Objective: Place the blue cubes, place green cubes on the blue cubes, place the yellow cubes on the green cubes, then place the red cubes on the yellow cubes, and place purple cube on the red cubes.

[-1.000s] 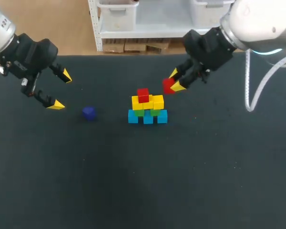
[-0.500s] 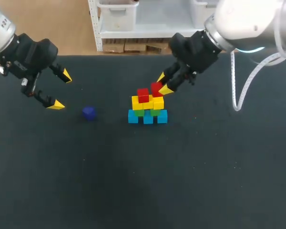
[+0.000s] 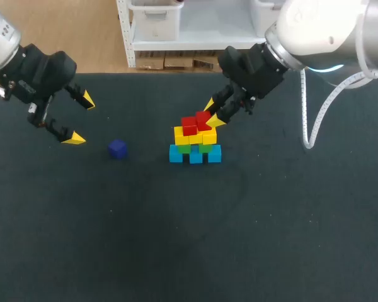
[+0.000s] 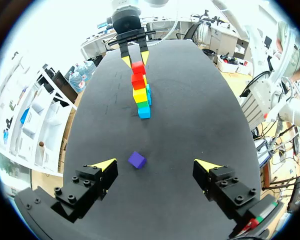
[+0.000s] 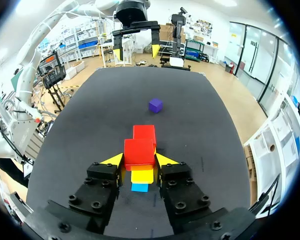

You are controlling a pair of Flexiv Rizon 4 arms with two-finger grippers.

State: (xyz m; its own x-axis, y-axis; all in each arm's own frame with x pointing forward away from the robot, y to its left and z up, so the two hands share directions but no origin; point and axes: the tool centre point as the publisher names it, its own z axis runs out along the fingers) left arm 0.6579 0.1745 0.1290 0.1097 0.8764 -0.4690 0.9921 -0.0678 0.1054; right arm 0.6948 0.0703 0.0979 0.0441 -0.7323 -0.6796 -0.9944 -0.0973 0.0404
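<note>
Clamping a red cube (image 3: 203,117) from two sides, the right gripper (image 3: 209,113) holds it over the right end of the stack at the middle of the dark table (image 3: 176,251). It is just beside the second red cube (image 3: 189,126), which sits on the yellow cubes (image 3: 181,135). Whether the held cube already rests on the yellow layer cannot be told. Below the yellow cubes lie the green cubes (image 3: 184,149), and under those the blue cubes (image 3: 176,155), standing on the table. The purple cube (image 3: 118,148) lies alone on the table, left of the stack and apart from it. At the far left, the left gripper (image 3: 80,119) hangs above the table, its fingers spread wide with nothing between them.
</note>
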